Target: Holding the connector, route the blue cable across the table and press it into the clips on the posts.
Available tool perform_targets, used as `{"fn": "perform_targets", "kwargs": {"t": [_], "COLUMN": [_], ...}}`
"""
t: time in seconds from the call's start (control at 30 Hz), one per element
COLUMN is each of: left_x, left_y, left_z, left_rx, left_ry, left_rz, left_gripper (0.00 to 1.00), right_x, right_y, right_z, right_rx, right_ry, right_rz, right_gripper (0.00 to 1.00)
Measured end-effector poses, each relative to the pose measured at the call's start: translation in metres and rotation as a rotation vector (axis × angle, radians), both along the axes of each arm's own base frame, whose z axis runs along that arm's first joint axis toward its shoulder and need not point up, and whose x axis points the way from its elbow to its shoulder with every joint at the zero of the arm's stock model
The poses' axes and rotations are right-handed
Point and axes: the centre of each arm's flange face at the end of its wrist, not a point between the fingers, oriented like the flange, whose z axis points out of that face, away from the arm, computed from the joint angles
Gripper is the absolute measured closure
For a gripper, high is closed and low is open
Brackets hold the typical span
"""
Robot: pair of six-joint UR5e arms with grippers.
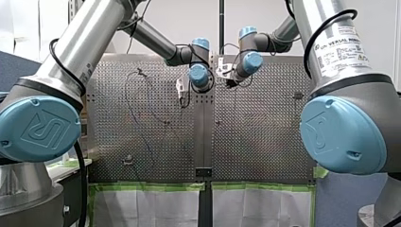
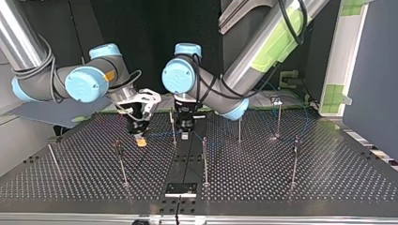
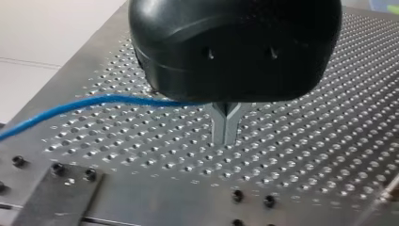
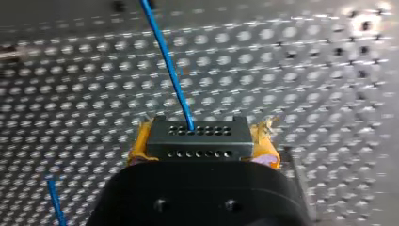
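the black perforated connector (image 4: pixel 197 123) was clamped between the yellow pads (image 4: pixel 138 149) of the right gripper (image 4: pixel 201 141); the left gripper (image 3: pixel 226 128), metal fingers (image 3: pixel 218 129) closed together, was holding the thin blue cable (image 3: pixel 94 102); clipping was judged mostly undone.

"UNIVERSAL ROBOTS" on white label (image 1: pixel 341 51) on my right arm (image 1: pixel 317 9), front view, smaller print below illegible, UR logo embossed on blue base cap (image 1: pixel 40 127) of my left arm (image 1: pixel 90 42), same logo on R base cap (image 1: pixel 338 135)

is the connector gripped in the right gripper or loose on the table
Gripped: in the right wrist view the black connector sits between my right gripper's yellow pads, which touch both its sides.
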Motion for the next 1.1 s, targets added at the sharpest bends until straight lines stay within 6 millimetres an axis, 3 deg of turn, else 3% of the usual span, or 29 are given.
{"fn": "perform_targets", "kwargs": {"t": [0.9,1.1], "left_x": [-0.022,-0.026], "left_y": [0.02,0.024], "left_z": [-0.09,-0.132], "left_rx": [-0.007,0.001], "left_ry": [0.007,0.043], "left_rz": [-0.033,-0.065], "left_gripper": [1.0,1.0], "right_x": [-0.034,-0.039], "right_y": [0.021,0.024], "right_z": [-0.096,-0.116], "right_rx": [0.077,0.083], "right_ry": [0.089,0.082], "right_rz": [-0.009,0.005], "right_gripper": [1.0,1.0]}}
